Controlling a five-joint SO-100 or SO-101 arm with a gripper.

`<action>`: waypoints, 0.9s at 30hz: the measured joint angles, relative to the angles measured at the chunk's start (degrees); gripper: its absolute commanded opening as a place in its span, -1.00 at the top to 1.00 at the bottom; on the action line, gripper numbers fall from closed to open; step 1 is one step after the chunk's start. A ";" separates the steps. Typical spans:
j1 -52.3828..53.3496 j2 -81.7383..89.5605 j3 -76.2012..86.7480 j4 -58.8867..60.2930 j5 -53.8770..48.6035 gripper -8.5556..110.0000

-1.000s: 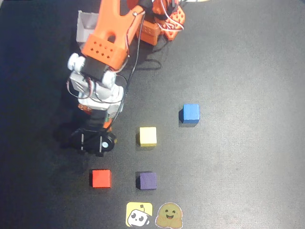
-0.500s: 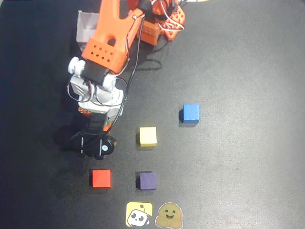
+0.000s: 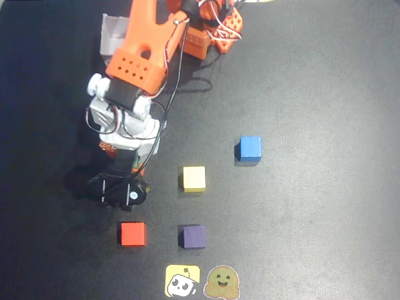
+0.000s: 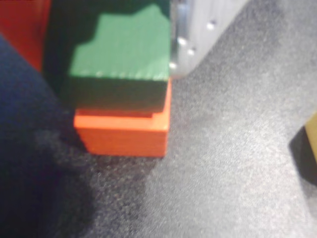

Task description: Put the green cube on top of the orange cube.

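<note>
in the overhead view the arm reaches down the left side of the dark tabletop (image 3: 312, 81), and its pincer (image 3: 122, 187) hangs just above a red-orange cube (image 3: 132, 234) at the lower left; a purple cube (image 3: 193, 237), a pale yellow cube (image 3: 194, 178) and a blue cube (image 3: 250, 149) lie well apart to the right, with two stickers (image 3: 201, 282) at the bottom edge. only a small sliver of green shows here, by the gripper, and the black wrist parts cover whatever sits beneath them, so from this view alone the green cube's exact place cannot be told, nor whether the fingers are spread. in the wrist view the green cube (image 4: 126, 49) sits on top of the orange cube (image 4: 124, 131), its lower edge touching or nearly touching the orange top, shifted a little toward the back so a strip of orange shows in front. a pale metal finger (image 4: 198, 34) stands against its right side and a dark shape covers its left and upper part, so the pincer looks to be pinching the green cube, though the left contact is hidden in shadow. both cubes read as light, stiff, matte blocks, not slippery or fragile; the flat opposite side faces are the natural hold. a red mass (image 4: 22, 29) at the upper left is cut off and blurred, and a yellow sliver (image 4: 312, 141) at the right edge is likely the yellow cube.
</note>
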 measured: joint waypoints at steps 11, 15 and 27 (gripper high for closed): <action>0.00 -1.58 0.00 0.00 0.35 0.77; 0.00 -2.02 0.00 -0.09 0.44 0.77; 0.09 -2.72 -0.18 0.00 0.97 0.60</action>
